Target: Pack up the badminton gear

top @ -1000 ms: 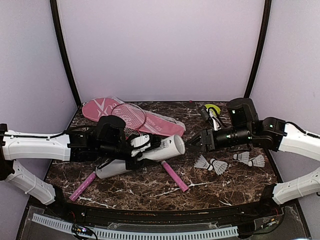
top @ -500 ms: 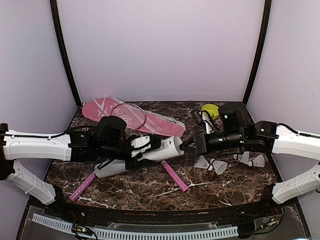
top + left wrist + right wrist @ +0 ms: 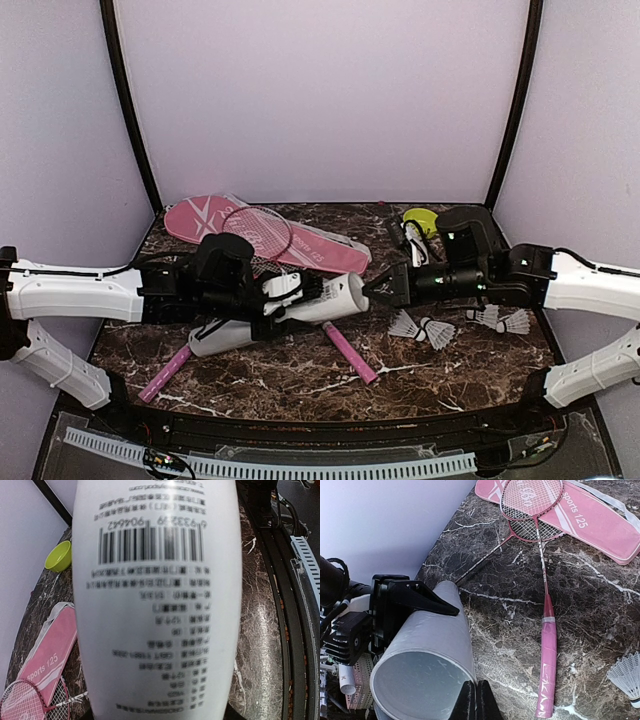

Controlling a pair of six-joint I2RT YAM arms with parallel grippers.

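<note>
Holding white tube sideways above table centre, left fingers clamped around it, mouth facing right; right fingers pressed together, tips at mouth rim; shuttlecocks on table right.

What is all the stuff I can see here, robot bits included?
tube: one, white, held sideways mid-table, open mouth facing right
rackets: two, red-pink heads at the cover, pink handles toward the front
cover: one, pink, rear left
shuttlecocks: four, white, right side
bowl: one, lime green, rear right
table: one, dark marble
left tool: black, shut on the tube
right tool: black, shut, at the tube's mouth
</note>
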